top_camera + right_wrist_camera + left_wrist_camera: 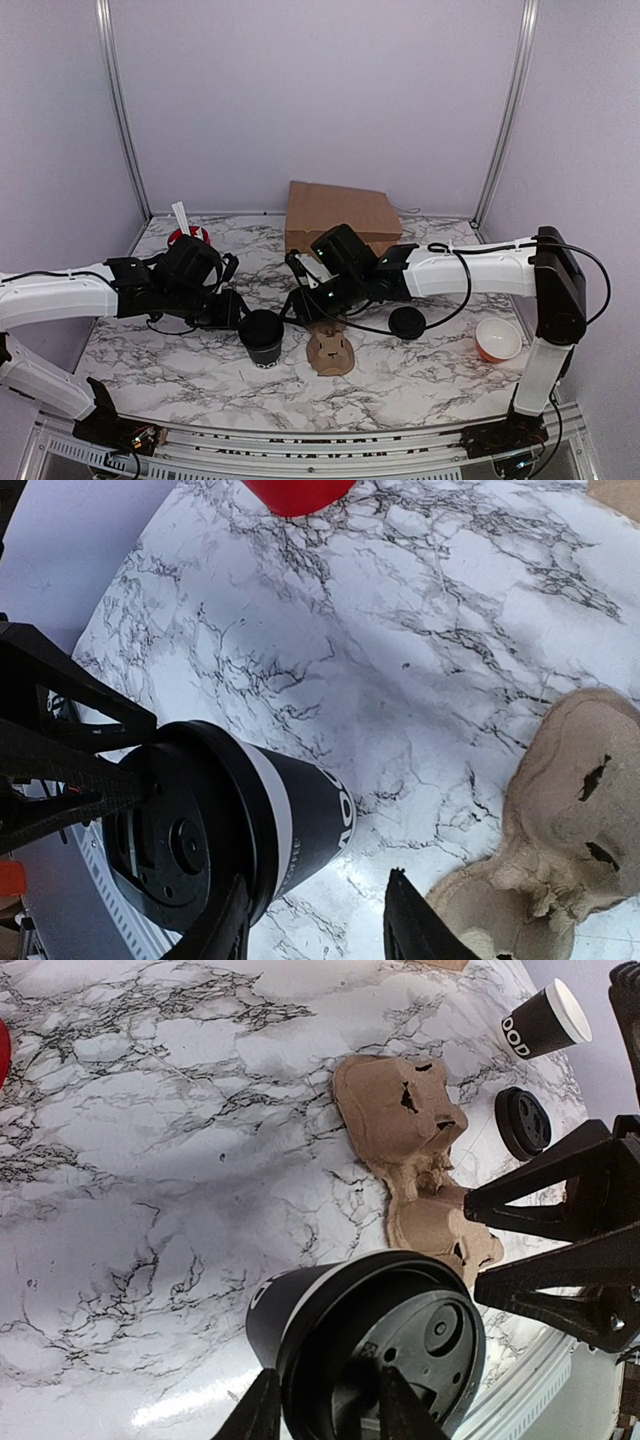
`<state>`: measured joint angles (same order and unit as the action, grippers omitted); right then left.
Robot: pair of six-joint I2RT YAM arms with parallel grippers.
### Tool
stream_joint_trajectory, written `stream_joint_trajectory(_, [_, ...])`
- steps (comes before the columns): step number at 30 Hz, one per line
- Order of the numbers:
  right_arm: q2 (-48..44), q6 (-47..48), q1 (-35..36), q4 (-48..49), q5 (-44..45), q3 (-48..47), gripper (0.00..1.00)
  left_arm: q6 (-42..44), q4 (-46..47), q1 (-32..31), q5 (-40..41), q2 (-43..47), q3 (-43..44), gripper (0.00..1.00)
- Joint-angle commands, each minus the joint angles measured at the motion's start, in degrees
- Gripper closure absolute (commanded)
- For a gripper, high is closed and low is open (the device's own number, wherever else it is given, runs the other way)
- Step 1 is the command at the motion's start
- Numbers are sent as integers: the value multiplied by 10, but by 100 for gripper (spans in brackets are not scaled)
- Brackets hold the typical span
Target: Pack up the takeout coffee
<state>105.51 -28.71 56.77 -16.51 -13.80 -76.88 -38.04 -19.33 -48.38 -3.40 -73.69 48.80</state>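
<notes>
Top external view puts the takeout coffee upright on the counter, lid on and long axis vertical. It stands between the two arms, just to the robot's left of the pulp cup carrier, close to it but seemingly not touching. Left jaws point at it from the robot's left and sit right at its lidded top. In the left wrist view their fingers stand narrow with the lid filling the gap beyond them, and whether they actually pinch the cup cannot be told. Right jaws point in from the other side, parted, with bare counter showing between them in the right wrist view. The cup lies off to one side of that gap, behind one finger, so nothing is held there. Judged from this, the left arm is nearer and better placed. The move ahead turns on carrying the cup a short way toward the robot's right and down into a carrier pocket, keeping it upright.
</notes>
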Motion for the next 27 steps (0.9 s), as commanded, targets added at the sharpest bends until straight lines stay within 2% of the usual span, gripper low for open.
stream_joint_trajectory(1, [-6, -9, 6, 18, -12, 4, 56, 11, -25, -3, 10, -13, 10, 67])
stream_joint_trajectory(12, [9, -20, 7, 23, -30, 19, 56, 13, -24, -4, 12, -21, 7, 67])
stream_joint_trajectory(27, [32, -43, 27, 7, -24, 58, 68, 10, -16, -3, 19, -29, -11, 67])
